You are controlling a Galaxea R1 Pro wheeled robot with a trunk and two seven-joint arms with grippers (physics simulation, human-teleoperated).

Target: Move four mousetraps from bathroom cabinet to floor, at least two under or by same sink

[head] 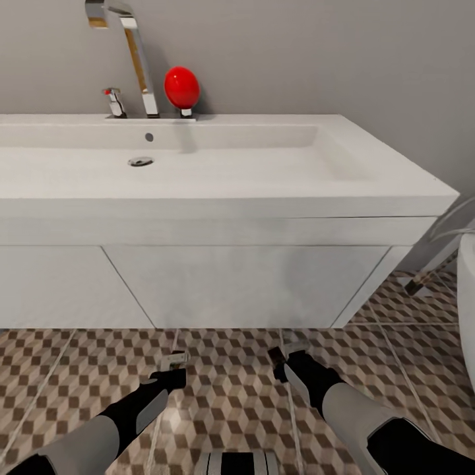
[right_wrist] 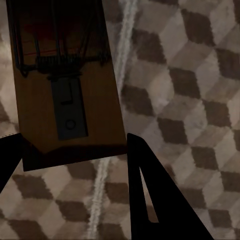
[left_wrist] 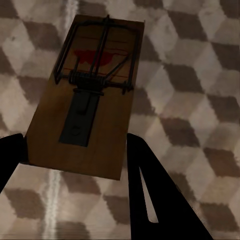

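Gripping one mousetrap by its stiff, light wooden base, the left gripper hovers before the sink over the bathroom floor, the right gripper likewise clamping another mousetrap, both probably best pinched at the rear edges, clear of the springs.

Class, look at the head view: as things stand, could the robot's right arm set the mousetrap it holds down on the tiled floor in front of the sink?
Probably yes. The right gripper holds its mousetrap low over the bathroom floor, before the sink cabinet, with bare tile beneath it.

head view bright, even | wrist views dim (soft, blurry) | faint shadows
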